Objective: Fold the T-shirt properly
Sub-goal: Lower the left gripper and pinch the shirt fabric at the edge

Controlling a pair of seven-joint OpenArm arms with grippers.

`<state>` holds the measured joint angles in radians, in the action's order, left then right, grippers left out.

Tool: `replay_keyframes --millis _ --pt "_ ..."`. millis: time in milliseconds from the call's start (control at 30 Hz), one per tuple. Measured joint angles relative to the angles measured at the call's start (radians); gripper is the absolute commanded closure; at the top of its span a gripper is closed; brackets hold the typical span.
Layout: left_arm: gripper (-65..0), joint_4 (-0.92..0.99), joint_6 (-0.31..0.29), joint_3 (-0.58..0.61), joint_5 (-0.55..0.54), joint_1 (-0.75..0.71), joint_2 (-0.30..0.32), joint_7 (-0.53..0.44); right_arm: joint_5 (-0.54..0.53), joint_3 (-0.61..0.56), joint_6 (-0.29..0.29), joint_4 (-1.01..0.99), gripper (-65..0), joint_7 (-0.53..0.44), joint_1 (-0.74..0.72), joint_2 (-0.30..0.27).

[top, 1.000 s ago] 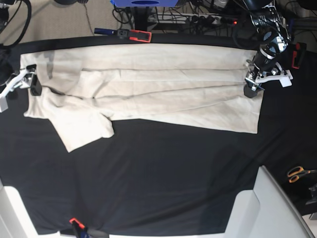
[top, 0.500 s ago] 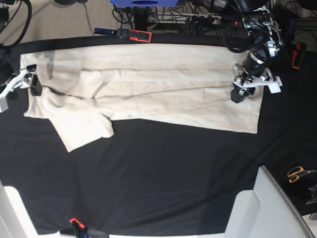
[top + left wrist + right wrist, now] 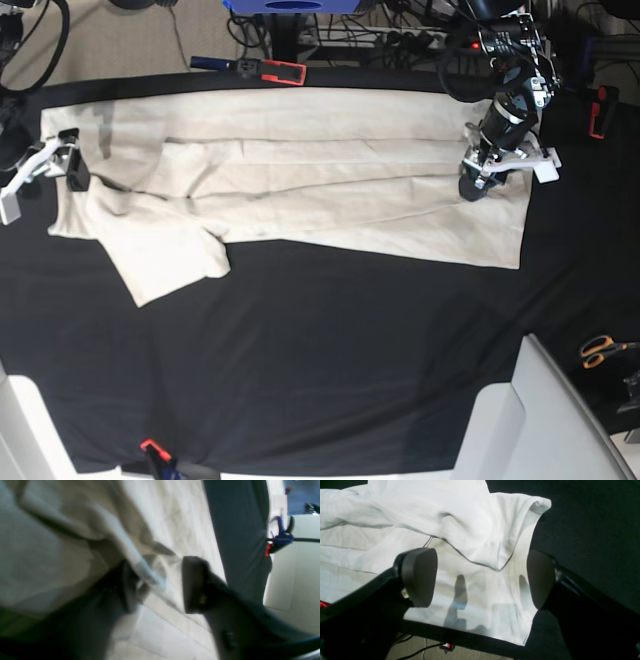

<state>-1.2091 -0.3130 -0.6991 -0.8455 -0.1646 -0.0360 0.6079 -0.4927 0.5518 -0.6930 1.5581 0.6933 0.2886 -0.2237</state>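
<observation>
T-shirt (image 3: 330, 165), cream: lying part-folded across black cloth (image 3: 320, 350), one flap sticking out toward near side. L fingers (image 3: 160, 585): partly open, straddling a raised fold; grip unclear. R fingers (image 3: 482, 578): wide open, holding nothing, hovering over other end. Step, prob.: pinching both ends evenly, w/o snagging under-layers.

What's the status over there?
Left jaws partly open around a fold of the T-shirt. Right jaws wide open above its other end. Nothing seen blocking either.
</observation>
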Motion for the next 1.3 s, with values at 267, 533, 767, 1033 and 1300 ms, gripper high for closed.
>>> replay_keyframes --millis 267,533,767,1033,1300 --pt "-10.9 0.01 0.007 -0.034 0.007 0.021 0.021 -0.002 0.0 0.0 0.0 0.0 -52.4 0.0 0.0 0.0" --pt "-10.5 0.011 0.007 -0.033 0.006 0.035 0.022 -0.002 0.0 0.0 0.0 0.0 -52.4 0.0 0.0 0.0" --pt "-12.2 0.011 0.007 -0.033 0.006 0.028 0.022 0.003 0.0 0.0 0.0 0.0 -52.4 0.0 0.0 0.0" --pt "-29.8 0.01 0.002 -0.039 0.002 0.001 0.027 0.001 0.0 0.0 0.0 0.0 -52.4 0.0 0.0 0.001" --pt "-30.8 0.01 0.001 -0.036 0.003 0.014 0.027 -0.002 0.0 0.0 0.0 0.0 -52.4 0.0 0.0 0.001"
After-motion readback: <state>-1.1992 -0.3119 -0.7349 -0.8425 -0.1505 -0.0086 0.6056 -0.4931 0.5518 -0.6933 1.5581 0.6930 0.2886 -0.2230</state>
